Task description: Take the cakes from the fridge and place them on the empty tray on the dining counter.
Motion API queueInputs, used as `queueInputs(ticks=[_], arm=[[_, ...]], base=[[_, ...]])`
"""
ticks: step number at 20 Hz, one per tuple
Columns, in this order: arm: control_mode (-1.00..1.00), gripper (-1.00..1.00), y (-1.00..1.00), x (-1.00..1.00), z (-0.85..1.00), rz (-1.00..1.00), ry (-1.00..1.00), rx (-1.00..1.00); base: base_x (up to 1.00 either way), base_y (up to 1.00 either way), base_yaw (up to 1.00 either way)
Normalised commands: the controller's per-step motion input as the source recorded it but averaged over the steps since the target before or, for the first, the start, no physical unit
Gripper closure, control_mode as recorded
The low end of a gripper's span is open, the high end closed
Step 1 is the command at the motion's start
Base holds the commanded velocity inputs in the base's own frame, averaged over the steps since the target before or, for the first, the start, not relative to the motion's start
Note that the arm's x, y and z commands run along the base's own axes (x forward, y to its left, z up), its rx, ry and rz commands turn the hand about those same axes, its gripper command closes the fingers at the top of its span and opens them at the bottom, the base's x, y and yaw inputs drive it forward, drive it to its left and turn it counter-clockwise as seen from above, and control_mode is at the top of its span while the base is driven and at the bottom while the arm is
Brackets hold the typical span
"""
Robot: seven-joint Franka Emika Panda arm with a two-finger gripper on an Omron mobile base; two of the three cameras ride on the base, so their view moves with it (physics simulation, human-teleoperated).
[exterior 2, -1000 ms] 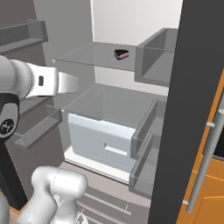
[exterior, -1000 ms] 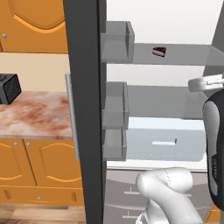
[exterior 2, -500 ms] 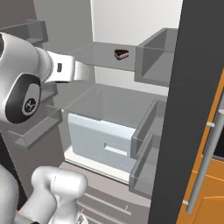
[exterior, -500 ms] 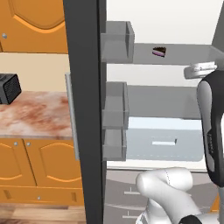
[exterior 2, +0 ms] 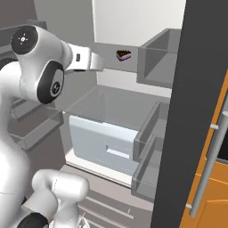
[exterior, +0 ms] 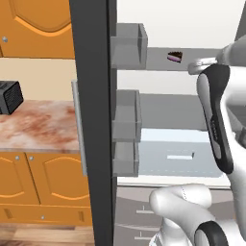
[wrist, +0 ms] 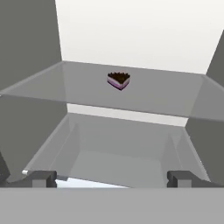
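The fridge (exterior: 91, 120) stands open, its white inside facing me. A dark chocolate cake (wrist: 118, 80) with a pink layer sits alone on the upper glass shelf (wrist: 166, 94), also seen as the cake (exterior: 175, 56) and the cake (exterior 2: 123, 55) in the base views. My gripper (wrist: 111, 178) is open with nothing between its fingers. It hangs in front of and slightly below the shelf edge, short of the cake. My hand (exterior 2: 95, 62) reaches in from the left at shelf height. The empty tray and the dining counter are out of view.
Grey door bins (exterior: 127, 45) hang on the left door and more bins (exterior 2: 158, 62) on the right door. A pale crisper drawer (exterior: 178, 153) lies under the lower shelf. A marble counter (exterior: 38, 125) with a dark box (exterior: 9, 96) flanks the fridge.
My arm has lifted and swung its hand up to the level of the upper shelf, nearer the cake. The gripper stays open. The cake has not moved.
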Motion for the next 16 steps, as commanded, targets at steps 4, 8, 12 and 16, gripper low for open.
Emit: queueInputs(ticks=[4,8,12,16], arm=[[-1.0,-1.0,-0.21,0.75,0.0,0.0,0.0,0.02],[-1.0,-1.0,-0.21,0.73,-0.01,0.0,0.0,0.01],[-1.0,-1.0,-0.25,0.67,-0.07,0.0,0.0,0.0],[-1.0,-1.0,-0.25,0.65,-0.12,0.0,0.0,0.0]], base=[[0.0,0.0,0.0],[0.0,0.0,0.0],[0.0,0.0,0.0],[0.0,0.0,0.0]])
